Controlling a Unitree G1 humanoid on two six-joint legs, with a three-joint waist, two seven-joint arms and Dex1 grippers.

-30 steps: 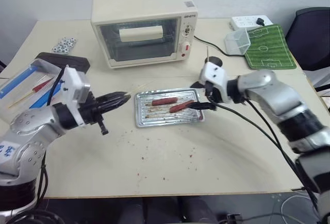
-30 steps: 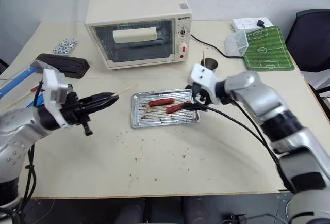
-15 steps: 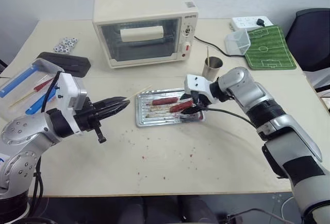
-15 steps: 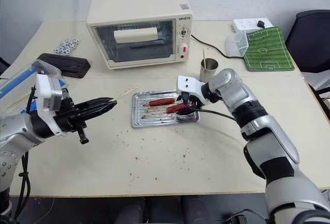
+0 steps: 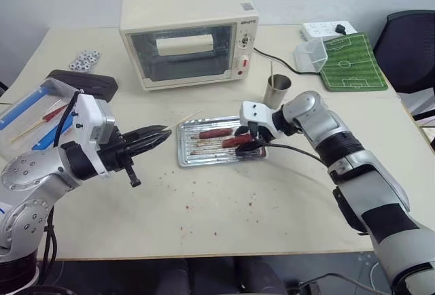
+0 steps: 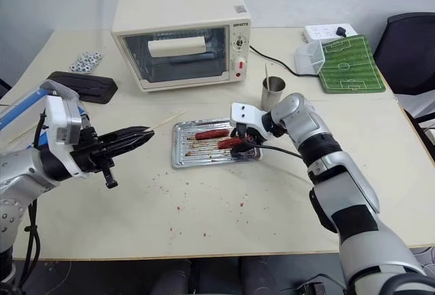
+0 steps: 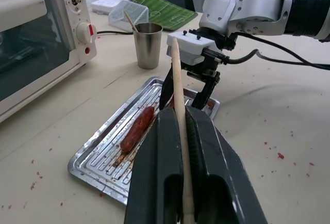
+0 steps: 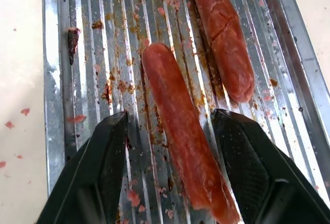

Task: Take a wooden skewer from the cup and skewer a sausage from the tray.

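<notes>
The table (image 5: 224, 220) carries everything, and the tray (image 5: 190, 155) near its middle serves as the landmark. Behind the tray stands the oven (image 5: 187, 33), its cable running off to the right. Far left of the tray lies a clear box (image 5: 30, 115) with blue strips, with a black case (image 5: 81, 83) just behind it. Well to the right and behind the tray lie a green mat (image 5: 353, 60) and a clear tub (image 5: 311, 55).

The left gripper (image 5: 160, 135) hangs just left of the tray, its fingers (image 7: 160, 157) clamped tight on the skewer (image 7: 177, 100), whose tip points toward the tray.

The right gripper (image 8: 170, 152) is down over the tray's right half, jaws partly apart, one finger either side of the sausage (image 8: 178, 121) that lies on the ridged base; whether they touch it I cannot tell. The darker sausage (image 8: 221, 33) lies just beside it.

The cup (image 5: 277, 90) stands just behind the tray's right corner, with another stick (image 5: 272, 73) in it.
</notes>
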